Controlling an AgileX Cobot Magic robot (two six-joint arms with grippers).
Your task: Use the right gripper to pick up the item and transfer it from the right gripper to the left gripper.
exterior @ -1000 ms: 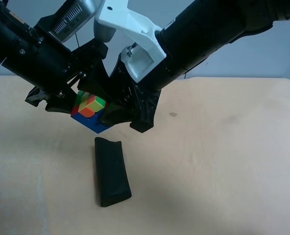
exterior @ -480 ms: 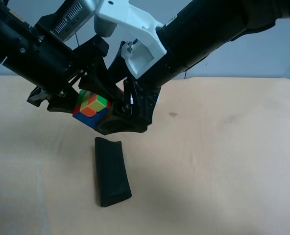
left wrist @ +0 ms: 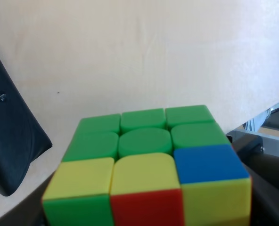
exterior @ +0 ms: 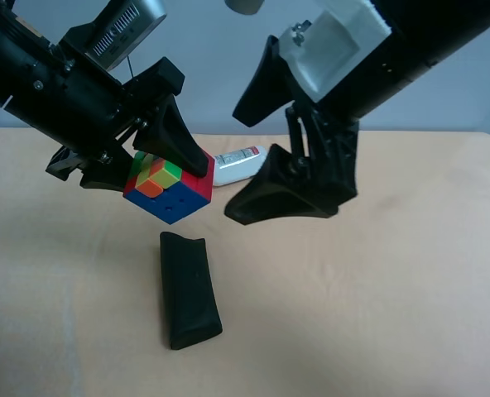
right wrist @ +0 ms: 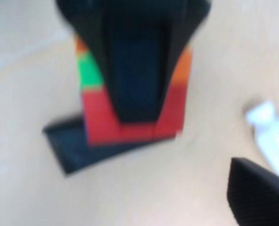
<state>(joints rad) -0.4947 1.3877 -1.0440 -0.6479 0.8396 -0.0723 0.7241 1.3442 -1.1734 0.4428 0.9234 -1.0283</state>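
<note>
**Cube held by the left gripper, right gripper apart from it**

The cube [exterior: 166,188] hangs above the table [exterior: 377,289], clamped between the wedge fingers of the left gripper [exterior: 154,175], which is clenched on it. Its green and yellow squares face that arm's wrist camera. The right gripper [exterior: 233,169] stands just beside the cube without touching it, broad fingers spread wide and holding nothing. A black pouch [exterior: 189,289] lies on the table below the left gripper. A white bottle [exterior: 239,165] lies on its side behind the right gripper's fingertips.
</note>
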